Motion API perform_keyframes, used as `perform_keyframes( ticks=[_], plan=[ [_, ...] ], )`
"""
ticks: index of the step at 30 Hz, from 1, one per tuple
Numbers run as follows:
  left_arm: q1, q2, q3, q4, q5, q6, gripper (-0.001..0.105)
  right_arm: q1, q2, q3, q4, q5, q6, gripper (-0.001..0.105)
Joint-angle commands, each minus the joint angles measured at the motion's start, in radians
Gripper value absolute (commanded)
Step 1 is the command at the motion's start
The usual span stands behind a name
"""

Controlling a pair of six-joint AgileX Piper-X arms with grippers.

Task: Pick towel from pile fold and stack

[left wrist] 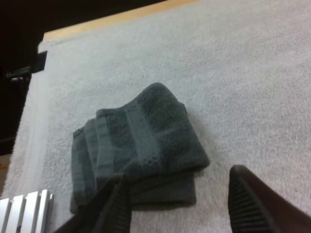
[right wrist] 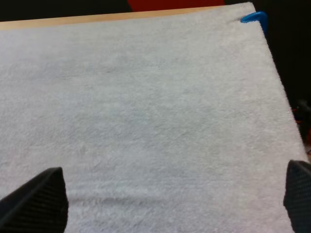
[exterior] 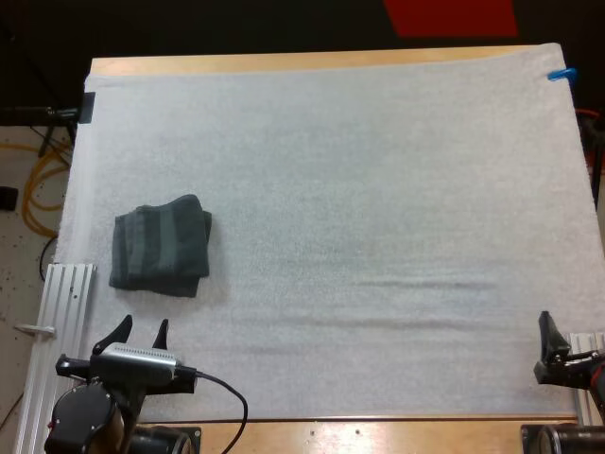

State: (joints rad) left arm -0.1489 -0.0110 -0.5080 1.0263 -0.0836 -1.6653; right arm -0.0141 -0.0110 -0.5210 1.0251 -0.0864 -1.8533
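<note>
High view: towel stack [exterior: 161, 246] on mat [exterior: 378, 189]

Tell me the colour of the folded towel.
The towel is dark grey-green; it shows best in the left wrist view.

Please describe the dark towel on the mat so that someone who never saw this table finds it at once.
Start from the large white mat. On its left part, just ahead of the left gripper, whose jaws stand open and clear of it, lies the folded towel. It is dark grey-green, the only dark cloth on the pale mat.
</note>
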Motion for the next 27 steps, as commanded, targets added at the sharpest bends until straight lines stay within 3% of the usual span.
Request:
perform_keyframes(
  ticks=[1,5,27],
  plan=[
    [0.001,-0.138,0.002,-0.024,-0.011,-0.014,0.044,0.011,-0.039,0.006,-0.016,-0.004,-0.007,0.088],
    [0.001,-0.138,0.003,-0.025,-0.011,-0.017,0.044,0.058,-0.039,0.008,-0.023,0.002,-0.007,0.088],
    [0.001,-0.138,0.003,-0.025,-0.011,-0.017,0.044,0.058,-0.039,0.008,-0.021,0.030,-0.007,0.088]
  ],
)
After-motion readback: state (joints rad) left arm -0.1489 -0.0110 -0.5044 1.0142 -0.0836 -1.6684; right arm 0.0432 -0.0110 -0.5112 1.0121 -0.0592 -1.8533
